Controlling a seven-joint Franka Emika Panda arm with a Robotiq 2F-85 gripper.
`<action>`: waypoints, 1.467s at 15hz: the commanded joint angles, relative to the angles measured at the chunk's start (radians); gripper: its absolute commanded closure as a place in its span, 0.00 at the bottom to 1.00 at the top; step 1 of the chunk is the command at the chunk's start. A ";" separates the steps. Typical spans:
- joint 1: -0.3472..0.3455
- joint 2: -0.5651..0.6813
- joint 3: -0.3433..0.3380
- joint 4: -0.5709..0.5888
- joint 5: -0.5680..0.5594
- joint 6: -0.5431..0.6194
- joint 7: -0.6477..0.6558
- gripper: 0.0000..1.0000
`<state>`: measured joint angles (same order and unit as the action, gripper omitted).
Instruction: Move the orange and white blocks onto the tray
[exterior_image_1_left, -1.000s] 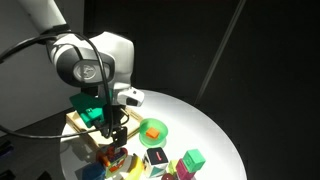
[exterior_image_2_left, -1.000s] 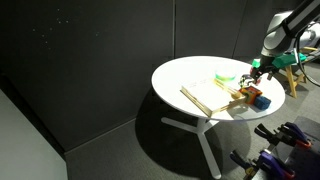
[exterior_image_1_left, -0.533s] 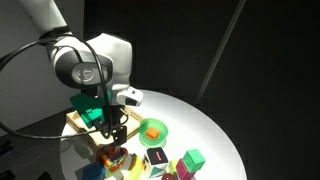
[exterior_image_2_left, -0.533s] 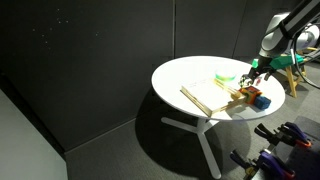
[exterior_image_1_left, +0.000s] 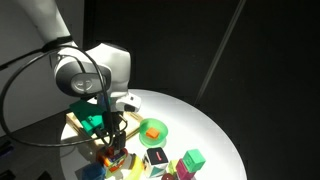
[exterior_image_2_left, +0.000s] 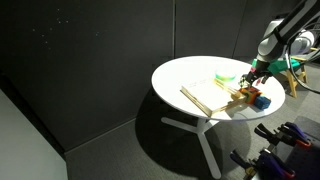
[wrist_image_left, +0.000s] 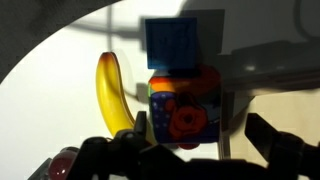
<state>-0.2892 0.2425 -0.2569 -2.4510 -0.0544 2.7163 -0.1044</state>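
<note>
My gripper (exterior_image_1_left: 116, 141) hangs open just above the cluster of blocks at the table's front edge; it also shows in the far exterior view (exterior_image_2_left: 256, 72). In the wrist view its fingers (wrist_image_left: 197, 124) straddle a many-coloured block (wrist_image_left: 183, 105) with an orange top edge and a red flower on blue, apparently without touching it. A block with a dark top and white sides (exterior_image_1_left: 155, 159) lies to the right of the gripper. An orange-red block (exterior_image_1_left: 110, 157) sits under the gripper. The light wooden tray (exterior_image_1_left: 74, 123) lies behind the arm and shows in both exterior views (exterior_image_2_left: 200, 97).
A round green dish (exterior_image_1_left: 153, 130) holds an orange piece. A green block (exterior_image_1_left: 192, 160) lies at the front right. In the wrist view a banana (wrist_image_left: 112, 90) lies left of the block and a blue block (wrist_image_left: 180, 44) lies beyond it. The table edge is close.
The arm has tilted and the gripper has sunk slightly towards the block cluster. The blocks and the tray have not moved.
</note>
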 joint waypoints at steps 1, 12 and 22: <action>-0.025 0.041 0.020 0.024 0.043 0.023 -0.061 0.00; -0.074 0.116 0.063 0.062 0.086 0.061 -0.144 0.00; -0.091 0.163 0.060 0.097 0.077 0.060 -0.136 0.34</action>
<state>-0.3582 0.3848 -0.2088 -2.3789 0.0078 2.7688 -0.2158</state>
